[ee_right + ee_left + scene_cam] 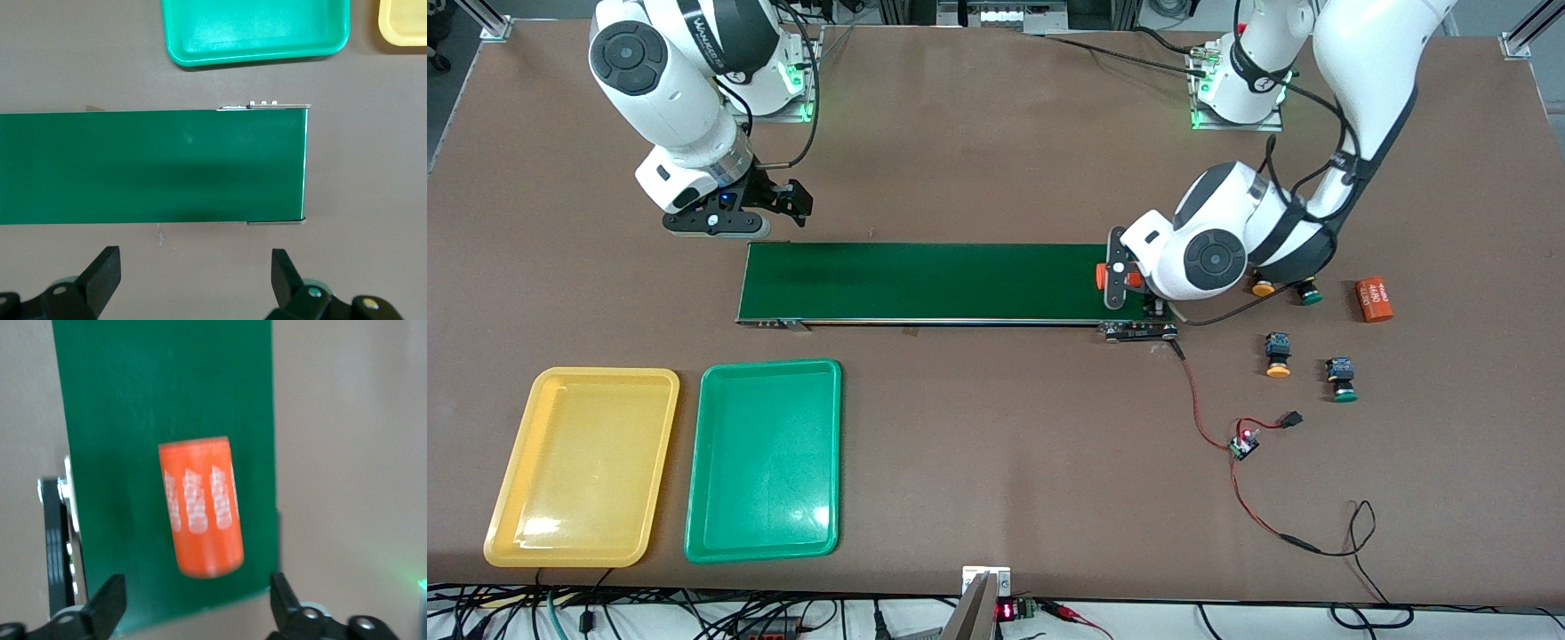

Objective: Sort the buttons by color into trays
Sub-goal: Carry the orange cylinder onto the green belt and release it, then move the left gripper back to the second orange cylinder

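Hovering over the dark-green conveyor belt point(925, 282), both grippers spread empty.
You get four buttons: two yellow-capped push-button switches point(1278, 353), two green-capped push-button switches point(1342, 379), one pair half-hidden under left arm; left gripper point(197, 607) above orange printed cylinder point(200, 517), right gripper point(195, 279) at belt's other end.

White "4680" print is showing on the orange cylinder point(1375, 300) lying on the conveyor belt at the left arm's end; other lettering is reading unclear
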Robot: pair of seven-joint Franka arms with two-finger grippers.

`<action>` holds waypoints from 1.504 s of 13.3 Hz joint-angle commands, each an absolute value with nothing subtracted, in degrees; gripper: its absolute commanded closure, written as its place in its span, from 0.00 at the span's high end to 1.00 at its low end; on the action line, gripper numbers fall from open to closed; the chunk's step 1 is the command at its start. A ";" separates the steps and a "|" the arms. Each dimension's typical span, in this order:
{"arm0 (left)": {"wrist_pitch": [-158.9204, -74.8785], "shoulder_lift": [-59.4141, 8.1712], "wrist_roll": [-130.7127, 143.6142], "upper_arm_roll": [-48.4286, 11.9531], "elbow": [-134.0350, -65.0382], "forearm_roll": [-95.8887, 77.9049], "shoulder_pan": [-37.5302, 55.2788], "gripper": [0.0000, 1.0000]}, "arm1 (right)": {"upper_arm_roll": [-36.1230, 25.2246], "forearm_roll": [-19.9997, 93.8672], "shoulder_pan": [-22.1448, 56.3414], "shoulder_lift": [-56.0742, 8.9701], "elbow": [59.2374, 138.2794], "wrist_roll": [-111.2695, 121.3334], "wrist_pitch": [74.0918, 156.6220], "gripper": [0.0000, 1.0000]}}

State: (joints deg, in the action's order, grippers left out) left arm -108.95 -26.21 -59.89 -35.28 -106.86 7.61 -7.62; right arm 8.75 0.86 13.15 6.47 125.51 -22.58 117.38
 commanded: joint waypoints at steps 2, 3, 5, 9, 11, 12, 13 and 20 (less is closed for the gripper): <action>-100.39 -19.34 -58.54 -35.07 -107.14 8.43 -12.11 1.00 | 8.44 1.49 13.10 6.06 124.63 -22.76 117.07 1.00; -99.85 -18.99 -58.45 -34.89 -107.05 9.13 -14.04 1.00 | 8.44 1.49 13.10 6.06 124.63 -22.76 117.16 1.00; -98.01 -18.46 -58.27 -34.89 -104.43 9.67 -19.05 1.00 | 8.35 1.49 13.10 6.06 124.54 -22.76 117.16 1.00; -88.17 -18.90 -49.51 -34.72 -95.90 16.14 -25.40 1.00 | 8.17 1.67 12.92 6.06 123.93 -22.94 116.72 1.00; -88.41 -19.07 -39.61 -34.54 -95.54 20.20 -26.10 1.00 | 8.17 1.85 12.83 6.06 123.84 -22.76 116.46 1.00; -88.42 -20.46 -33.20 -34.37 -93.80 20.74 -26.10 1.00 | 8.09 1.85 12.83 6.06 123.84 -22.85 116.54 1.00; -87.55 -22.74 -28.78 -34.37 -89.69 22.40 -26.45 1.00 | 8.09 1.85 12.83 6.06 123.84 -22.85 116.54 1.00; -88.15 -32.52 -21.91 -33.84 -72.60 21.27 -29.44 1.00 | 8.00 1.85 11.95 6.15 123.31 -22.50 115.75 1.00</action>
State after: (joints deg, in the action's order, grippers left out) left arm -89.67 -30.05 -26.24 -33.17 -77.97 20.47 -30.26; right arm 7.73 0.93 12.51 6.46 124.40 -22.58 116.99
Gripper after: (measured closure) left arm 0.000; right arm 0.000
